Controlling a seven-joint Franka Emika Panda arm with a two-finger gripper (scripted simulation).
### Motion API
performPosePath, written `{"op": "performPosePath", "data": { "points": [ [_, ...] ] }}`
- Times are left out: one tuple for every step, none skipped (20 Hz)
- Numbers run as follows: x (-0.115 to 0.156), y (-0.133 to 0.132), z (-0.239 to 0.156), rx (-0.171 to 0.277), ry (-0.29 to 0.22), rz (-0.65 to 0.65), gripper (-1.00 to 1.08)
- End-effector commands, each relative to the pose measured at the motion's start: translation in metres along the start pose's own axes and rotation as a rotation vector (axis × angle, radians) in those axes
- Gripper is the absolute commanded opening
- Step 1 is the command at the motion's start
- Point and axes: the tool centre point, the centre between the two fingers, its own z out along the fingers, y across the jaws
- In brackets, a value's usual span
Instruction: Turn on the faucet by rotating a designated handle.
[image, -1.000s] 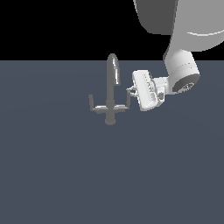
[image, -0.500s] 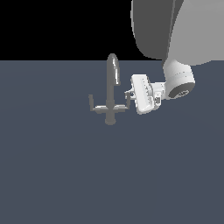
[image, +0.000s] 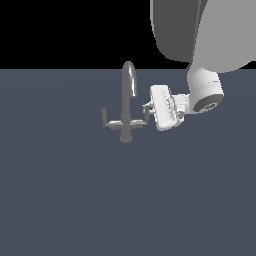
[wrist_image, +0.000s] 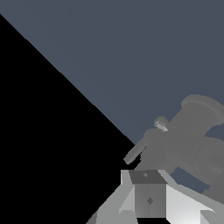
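Note:
The faucet (image: 128, 102) is a small grey tap with a tall arched spout, standing on the dark grey floor. Its two L-shaped arms stick out sideways. The handle (image: 142, 117) is the arm on the exterior view's right, with an upturned tip. My white gripper (image: 147, 108) reaches in from the right, its fingertips right at the handle's upturned tip. The fingers look shut together with nothing between them. In the wrist view the faucet (wrist_image: 192, 131) fills the lower right, one thin arm (wrist_image: 139, 149) points outward, and my fingers (wrist_image: 148, 197) lie just below it.
The flat dark grey floor (image: 65, 200) spreads all around the faucet. My arm's large grey and white links (image: 205, 45) hang above and to the exterior view's right of the faucet. The left-hand arm (image: 105, 118) mirrors the handle.
My gripper has moved a little left and down, closer to the handle's tip. The faucet's arms show no clear turn.

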Motion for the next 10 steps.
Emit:
{"op": "performPosePath", "data": {
  "points": [
    [-0.003,0.001,0.000,0.000,0.000,0.000,-1.00],
    [-0.004,0.002,0.000,0.000,0.000,0.000,-1.00],
    [-0.006,0.003,0.000,0.000,0.000,0.000,-1.00],
    [-0.007,0.003,-0.001,0.000,0.000,0.000,-1.00],
    [-0.009,0.004,-0.001,0.000,0.000,0.000,-1.00],
    [-0.010,0.005,-0.001,0.000,0.000,0.000,-1.00],
    [-0.011,0.005,-0.001,0.000,0.000,0.000,-1.00],
    [-0.013,0.006,-0.001,0.000,0.000,0.000,-1.00],
    [-0.014,0.007,-0.001,0.000,0.000,0.000,-1.00],
    [-0.016,0.008,-0.001,0.000,0.000,0.000,-1.00]
  ]
}}
